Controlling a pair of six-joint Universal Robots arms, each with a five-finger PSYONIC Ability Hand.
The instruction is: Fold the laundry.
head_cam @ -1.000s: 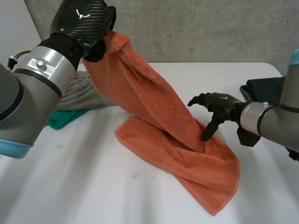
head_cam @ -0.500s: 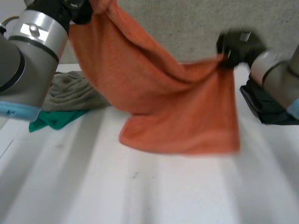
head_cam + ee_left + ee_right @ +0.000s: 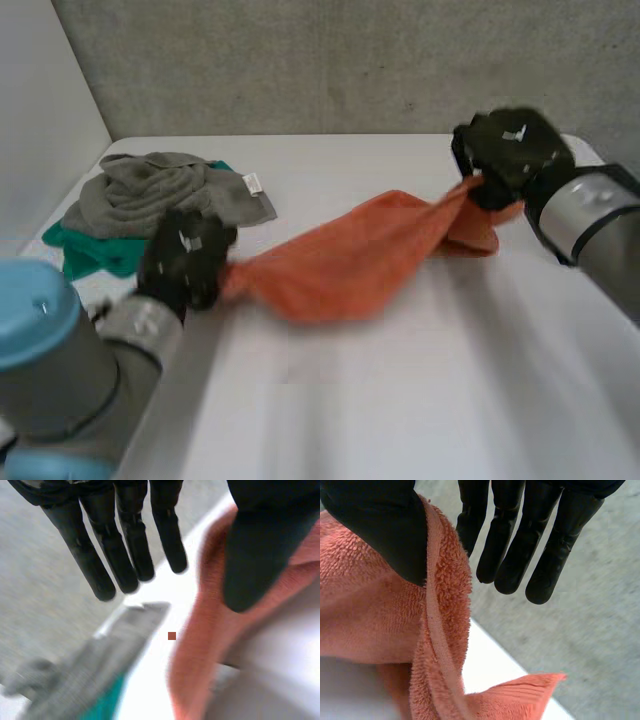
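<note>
The orange terry towel (image 3: 350, 255) is stretched out as a bunched, rope-like band above the white worktop (image 3: 400, 400), one end in each hand. Its middle sags only a little, and I cannot tell whether it touches the surface.

The left hand (image 3: 185, 262) has the near end. In the left wrist view its thumb lies clamped across the towel (image 3: 200, 650) while the other fingers (image 3: 127, 550) point out straight and close together, clear of the cloth.

The right hand (image 3: 505, 155) holds the far end higher up. In the right wrist view the thumb pins the hemmed edge of the towel (image 3: 375, 620), which runs between it and the straight fingers (image 3: 520, 545). A loose corner hangs below.

Beyond the left hand, near the worktop's far left corner, sits a crumpled grey cloth (image 3: 150, 195) with a small white label (image 3: 252, 183). It lies on a green cloth (image 3: 85, 250) that it mostly covers.

A grey concrete wall (image 3: 350, 60) stands behind the worktop.

The towel's ends are buried in the grasps, so its corners there cannot be made out. The right forearm is cut off at the edge of the head view.
</note>
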